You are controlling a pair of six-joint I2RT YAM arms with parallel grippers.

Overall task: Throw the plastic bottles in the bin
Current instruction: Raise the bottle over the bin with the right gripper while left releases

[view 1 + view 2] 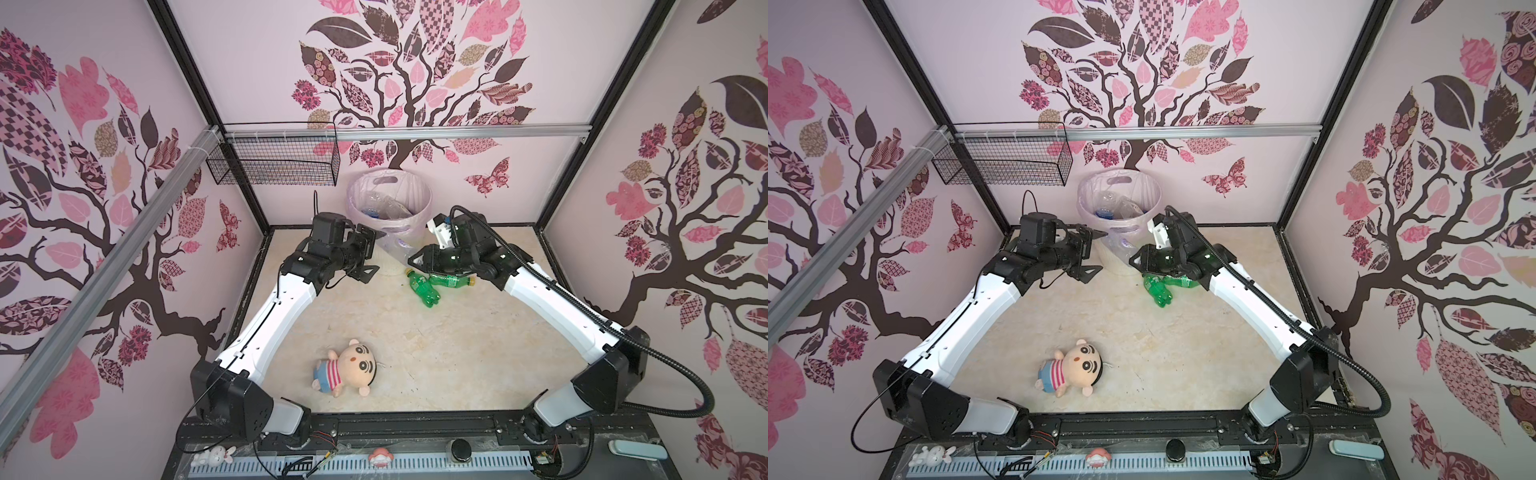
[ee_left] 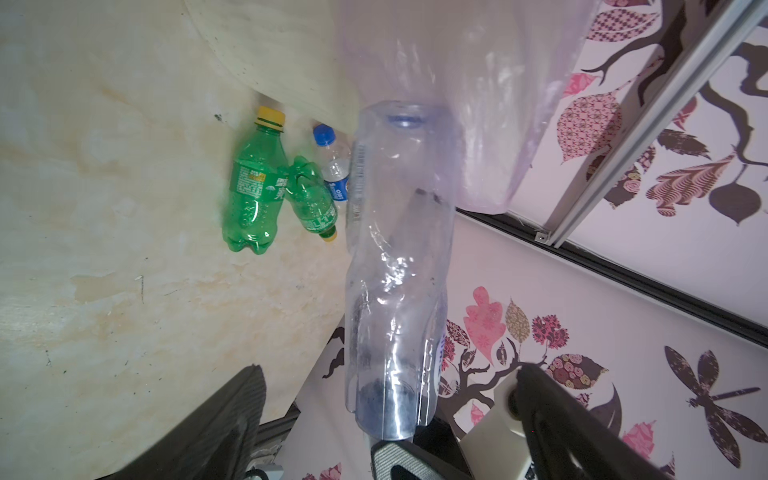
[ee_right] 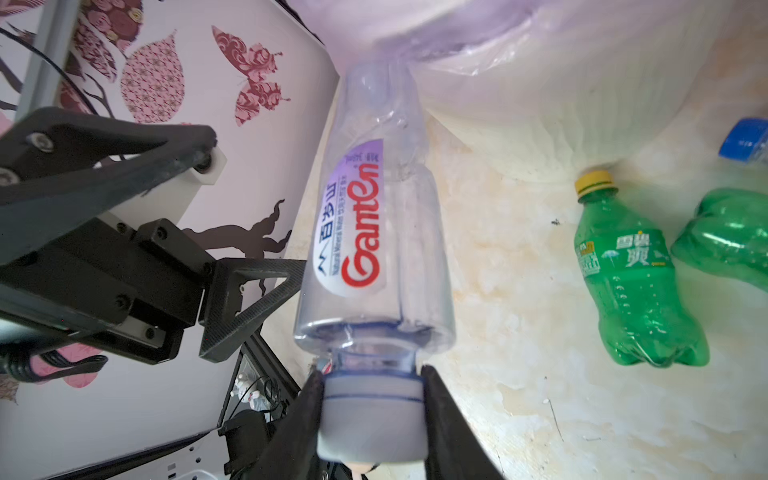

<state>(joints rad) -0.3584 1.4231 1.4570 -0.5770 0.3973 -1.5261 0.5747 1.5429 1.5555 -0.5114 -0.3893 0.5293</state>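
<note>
Two green bottles (image 1: 424, 291) lie crossed on the bench (image 1: 457, 353) in both top views, at the foot of the bin (image 1: 422, 218) and right under the right tool (image 1: 410, 262). That tool pinches a clear bottle (image 1: 395, 249) low against the bin's outer wall, below the rim. The left tool (image 1: 370, 253) stands spread just beside it. Other bottles (image 1: 386, 210) already lie inside the bin. A plush doll (image 1: 349, 370) near the front and a wire basket (image 1: 274, 166) on the back wall are well apart from the work.

From the left wrist view, the clear bottle's base butts into the pink liner (image 2: 457, 104) hanging over the bin's side. A blue-capped bottle (image 2: 332, 162) lies against the green pair. The left tool's fingers (image 2: 232, 415) sit wide on either side of the clear bottle; whether the nearer one brushes it I cannot tell.

From the right wrist view, the right tool grips only the cap (image 3: 370, 415). I judge that so short a hold could let the body swing or the cap slip. Lifting along the liner could snag the bag or tip the bin. Released here, the bottle would land on the bench. The spread left tool stands close to the lift path.
</note>
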